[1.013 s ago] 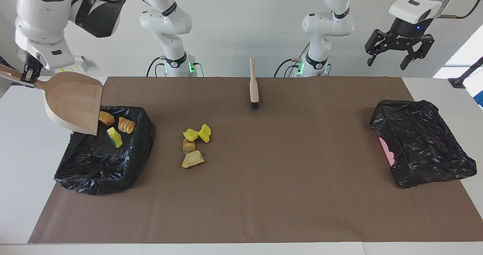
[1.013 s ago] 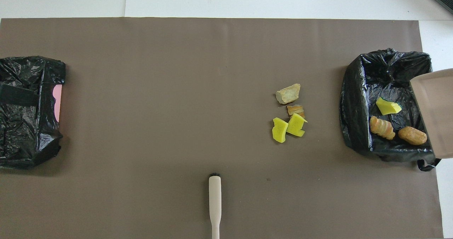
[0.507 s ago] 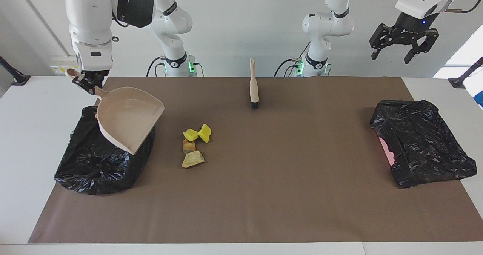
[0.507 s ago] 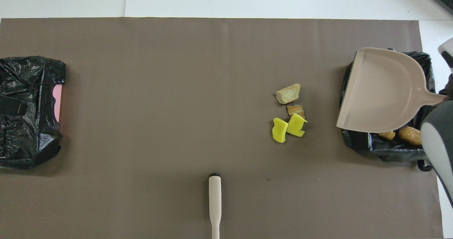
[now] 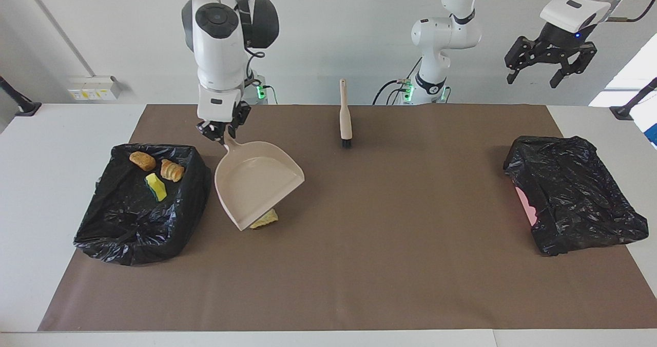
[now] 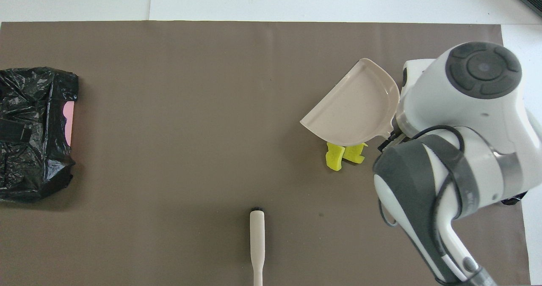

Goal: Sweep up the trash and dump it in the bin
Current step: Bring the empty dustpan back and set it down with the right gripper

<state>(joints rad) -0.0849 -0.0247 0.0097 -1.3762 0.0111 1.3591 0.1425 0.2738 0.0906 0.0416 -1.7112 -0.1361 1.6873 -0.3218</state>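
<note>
My right gripper is shut on the handle of the pale pink dustpan. It holds the empty pan tilted in the air over the loose trash on the brown mat. A tan lump peeks out under the pan's lip. In the overhead view the dustpan covers most of the pile and two yellow sponge pieces show. Three trash pieces lie in the black-bagged bin: a bread lump, a croissant-like lump and a yellow sponge. My left gripper is open and empty, high over its end of the table.
A cream brush lies on the mat near the robots, also in the overhead view. A second black-bagged bin, with pink showing, sits at the left arm's end. My right arm hides the first bin in the overhead view.
My right arm has swung the empty dustpan from over the bin to over the loose pile. Three pieces now lie uncovered in the bin. The left gripper stays raised.
</note>
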